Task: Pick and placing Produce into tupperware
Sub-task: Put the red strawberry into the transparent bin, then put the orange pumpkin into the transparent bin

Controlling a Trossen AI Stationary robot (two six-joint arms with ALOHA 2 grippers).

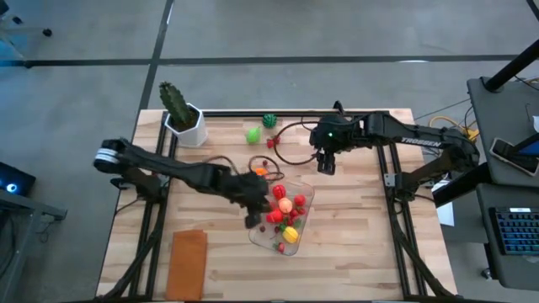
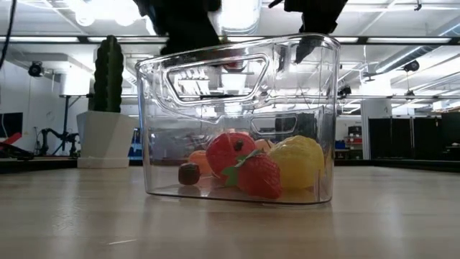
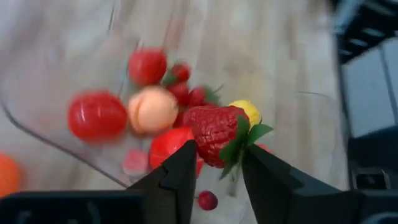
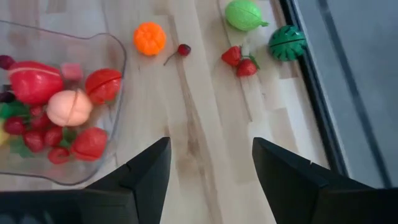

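The clear tupperware (image 1: 296,194) stands on the wooden table and holds several red, yellow and peach toy pieces (image 2: 248,169). My left gripper (image 1: 255,202) hangs over its left edge, shut on a red strawberry (image 3: 214,132). My right gripper (image 1: 325,162) is open above bare table beyond the container's far right side, touching nothing (image 4: 211,168). Loose produce lies on the far part of the table: an orange piece (image 4: 150,38), a cherry (image 4: 183,49), two small strawberries (image 4: 240,61), a light green fruit (image 4: 244,14) and a dark green one (image 4: 287,42). My left gripper pinches the strawberry at its leafy end (image 3: 236,148) between the two fingertips (image 3: 186,163). The fingers point down from above. The strawberry is lifted clear, hanging over the fruit inside the tupperware (image 3: 93,115).
A green cactus in a white pot (image 1: 181,114) stands at the far left corner. A flat orange-brown rectangle (image 1: 189,261) lies near the front left edge. A dark cable loops in the air by the right gripper. Bare wood lies to the container's right.
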